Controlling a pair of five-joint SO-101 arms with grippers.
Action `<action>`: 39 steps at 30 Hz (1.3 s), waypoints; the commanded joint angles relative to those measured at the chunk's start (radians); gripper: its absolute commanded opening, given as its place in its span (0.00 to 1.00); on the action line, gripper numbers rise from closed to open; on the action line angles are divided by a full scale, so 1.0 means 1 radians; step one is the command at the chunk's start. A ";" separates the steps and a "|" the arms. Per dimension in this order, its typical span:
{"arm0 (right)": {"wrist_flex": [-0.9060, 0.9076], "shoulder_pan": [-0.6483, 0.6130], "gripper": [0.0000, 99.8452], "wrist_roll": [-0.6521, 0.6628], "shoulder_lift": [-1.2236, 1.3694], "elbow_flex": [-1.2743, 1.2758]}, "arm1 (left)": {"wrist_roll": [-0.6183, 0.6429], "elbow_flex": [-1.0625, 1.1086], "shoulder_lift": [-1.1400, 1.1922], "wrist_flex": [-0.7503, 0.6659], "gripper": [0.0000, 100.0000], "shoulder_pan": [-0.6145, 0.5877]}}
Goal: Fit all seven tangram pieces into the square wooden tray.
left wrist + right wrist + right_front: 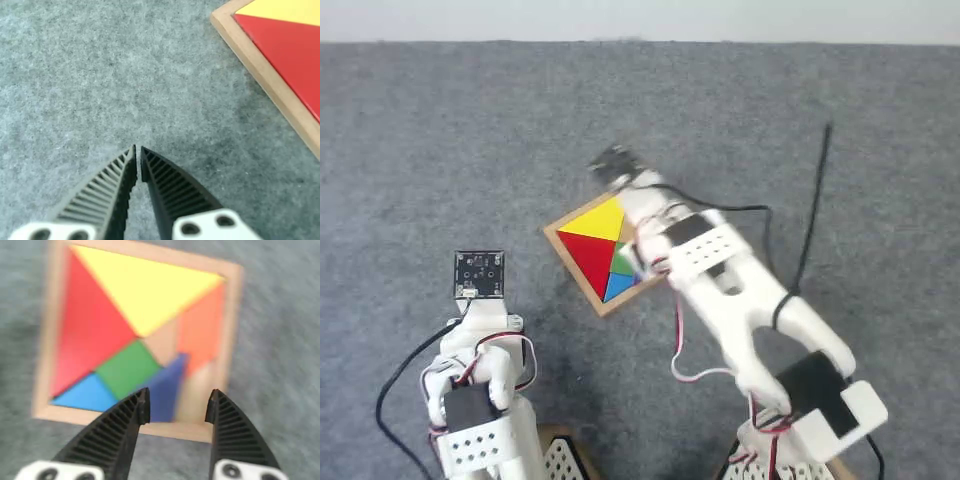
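The square wooden tray [227, 330] holds a yellow triangle [145, 290], a red triangle [87, 325], a green square [125, 367], a light blue triangle [85, 392], an orange parallelogram [202, 330] and a dark blue triangle [167, 385]. The dark blue triangle lies askew, with bare wood on both sides of it. My right gripper [177, 405] hangs open just above the tray's near rim, by the dark blue triangle. My left gripper [138, 150] is shut with nothing in it, low over the carpet and apart from the tray's corner [250, 55].
Grey carpet [470, 130] covers the whole table. The right arm [720, 270] stretches over the right half of the tray [578, 270], trailing black and red cables. The left arm [480, 340] stands at the near left, with open carpet around it.
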 commanded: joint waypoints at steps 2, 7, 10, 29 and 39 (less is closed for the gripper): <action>-0.030 -0.077 0.19 -0.009 -0.044 -0.008 | -0.009 -0.008 -0.018 0.005 0.02 -0.003; -0.030 -0.074 0.19 -0.009 0.050 -0.032 | -0.009 -0.008 -0.018 0.005 0.02 -0.003; -0.022 -0.050 0.19 -0.008 0.104 -0.061 | -0.009 -0.008 -0.018 0.005 0.02 -0.003; 0.028 0.024 0.19 0.025 0.130 -0.101 | -0.009 -0.008 -0.018 0.005 0.02 -0.003; 0.061 -0.013 0.19 -0.023 0.143 -0.192 | -0.009 -0.008 -0.018 0.005 0.02 -0.003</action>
